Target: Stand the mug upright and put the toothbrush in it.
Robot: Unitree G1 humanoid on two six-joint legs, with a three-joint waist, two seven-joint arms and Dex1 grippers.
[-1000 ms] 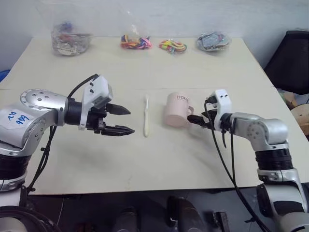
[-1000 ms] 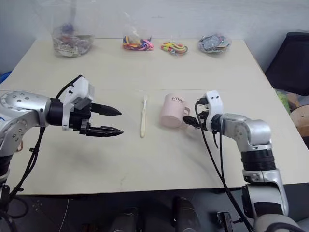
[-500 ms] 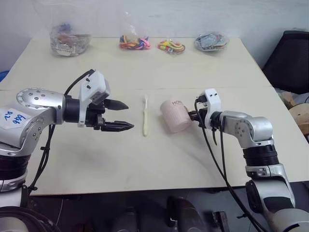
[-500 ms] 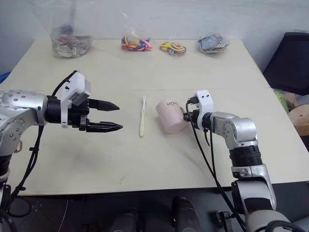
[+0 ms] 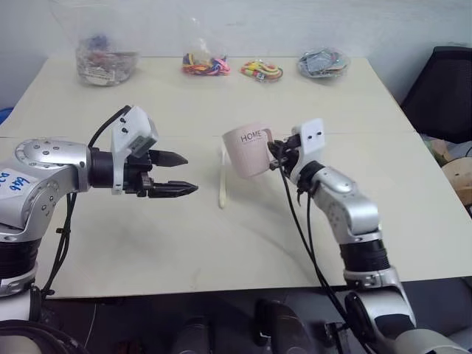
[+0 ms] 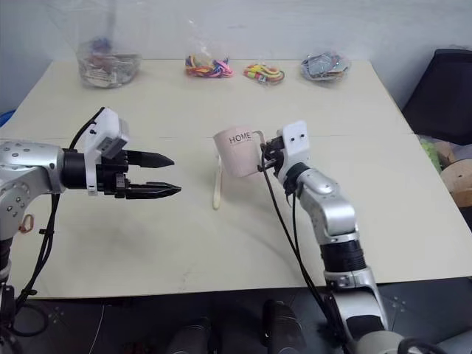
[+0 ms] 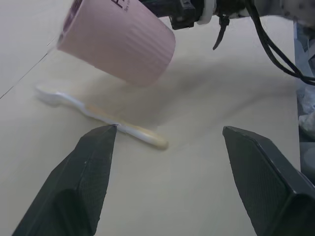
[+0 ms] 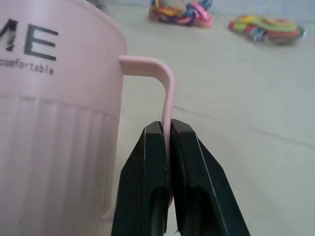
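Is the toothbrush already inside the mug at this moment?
No. The toothbrush lies flat on the table, while the mug hangs above it, held by its handle in the right gripper.

I am reading "HOME" in dark capitals on the wall of the pink mug [image 5: 247, 149]. In my right wrist view a smaller line beneath it is showing as "comfortable", its start cut off. A blue handwritten mark is showing on my left arm's label [image 5: 9, 179], too unclear to read.
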